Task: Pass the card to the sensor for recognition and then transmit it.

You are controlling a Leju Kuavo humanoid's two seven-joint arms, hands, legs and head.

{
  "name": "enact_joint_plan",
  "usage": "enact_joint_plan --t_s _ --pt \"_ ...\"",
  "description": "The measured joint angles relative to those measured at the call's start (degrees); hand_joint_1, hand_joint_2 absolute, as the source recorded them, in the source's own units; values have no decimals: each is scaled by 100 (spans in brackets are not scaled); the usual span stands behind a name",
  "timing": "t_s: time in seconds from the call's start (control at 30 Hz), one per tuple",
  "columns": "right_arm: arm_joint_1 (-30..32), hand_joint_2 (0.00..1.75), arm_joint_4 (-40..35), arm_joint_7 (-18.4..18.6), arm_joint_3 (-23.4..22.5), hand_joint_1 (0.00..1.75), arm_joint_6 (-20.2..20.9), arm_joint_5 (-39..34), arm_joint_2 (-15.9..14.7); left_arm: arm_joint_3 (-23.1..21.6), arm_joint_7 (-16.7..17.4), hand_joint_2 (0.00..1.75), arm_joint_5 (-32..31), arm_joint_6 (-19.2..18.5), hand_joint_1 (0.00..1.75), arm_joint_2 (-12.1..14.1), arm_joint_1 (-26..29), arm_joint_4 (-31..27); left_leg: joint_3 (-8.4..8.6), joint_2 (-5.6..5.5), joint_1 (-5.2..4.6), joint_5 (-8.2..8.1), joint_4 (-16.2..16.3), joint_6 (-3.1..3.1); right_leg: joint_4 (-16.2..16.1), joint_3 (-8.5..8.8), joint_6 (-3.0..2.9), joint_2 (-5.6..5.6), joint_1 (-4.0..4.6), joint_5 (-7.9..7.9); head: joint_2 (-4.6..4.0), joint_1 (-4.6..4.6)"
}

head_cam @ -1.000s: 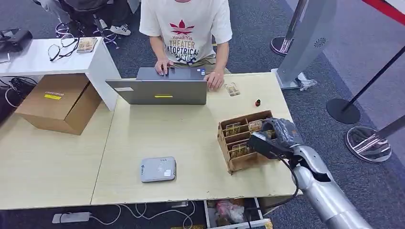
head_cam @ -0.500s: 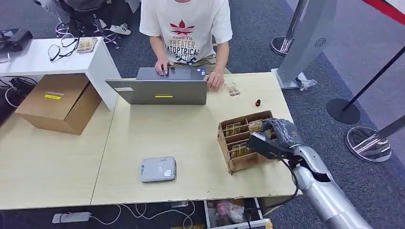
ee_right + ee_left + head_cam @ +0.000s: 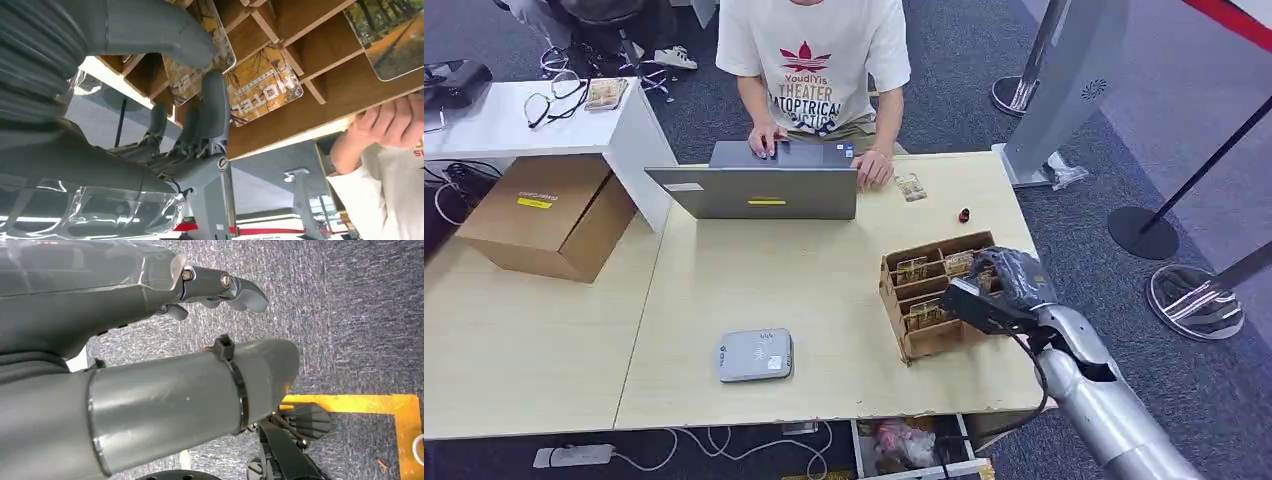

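Observation:
A wooden card rack (image 3: 902,322) stands at the table's right side, with picture cards in its slots. My right hand (image 3: 1001,288) is at the rack's right end. In the right wrist view my right hand (image 3: 200,125) has its thumb and a finger in front of a yellow-brown card (image 3: 182,80), the card still in its slot. Another card (image 3: 260,90) sits in the slot beside it. The grey flat sensor (image 3: 755,354) lies near the table's front edge, well left of the rack. My left hand (image 3: 150,340) hangs over carpet, holding nothing, fingers apart.
A person sits at the far side typing on a grey laptop (image 3: 754,185). A loose card (image 3: 910,187) and a small dark object (image 3: 964,215) lie behind the rack. A cardboard box (image 3: 544,215) sits on the left table. Stanchion bases stand at the right.
My right hand has opened slightly at the rack's end. Everything else stays as it was.

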Motion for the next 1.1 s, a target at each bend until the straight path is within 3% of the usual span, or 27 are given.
enact_joint_plan --t_s 0.1,0.17,0.23,0.3,0.37,0.4,0.47,1.1 --pt "0 175 0 2 0 94 44 9 -13 0 0 0 -11 -2 0 0 0 0 0 0 0 0 0 0 0 0 0 0 0 0 0 0" --pt "0 175 0 4 0 66 52 15 -20 0 0 0 -15 -2 0 0 0 0 -1 0 0 0 0 0 0 0 0 0 0 0 0 0" --pt "0 175 0 17 0 72 61 30 -24 0 2 0 -17 -4 0 0 -1 0 0 0 0 0 0 0 0 0 0 0 0 0 0 0" --pt "0 175 0 20 0 98 72 50 -31 0 0 0 -22 -4 0 0 0 0 -1 0 0 0 0 0 0 0 0 0 0 0 0 0" --pt "0 175 0 22 0 70 79 68 -33 0 0 0 -28 -4 0 0 0 0 0 0 0 0 0 0 0 0 0 0 0 0 0 0" --pt "0 175 0 22 0 35 87 70 -35 0 0 0 -33 -4 0 0 0 0 0 0 0 0 0 0 0 0 0 0 0 0 0 0" --pt "0 175 0 22 -2 44 94 83 -44 0 0 0 -35 -4 0 0 0 2 0 0 0 0 0 0 0 0 0 0 0 0 0 0" --pt "-14 175 -2 37 -2 45 136 101 -76 0 0 0 -77 -2 0 20 -1 0 1 0 0 0 0 0 0 1 0 0 0 0 0 0"
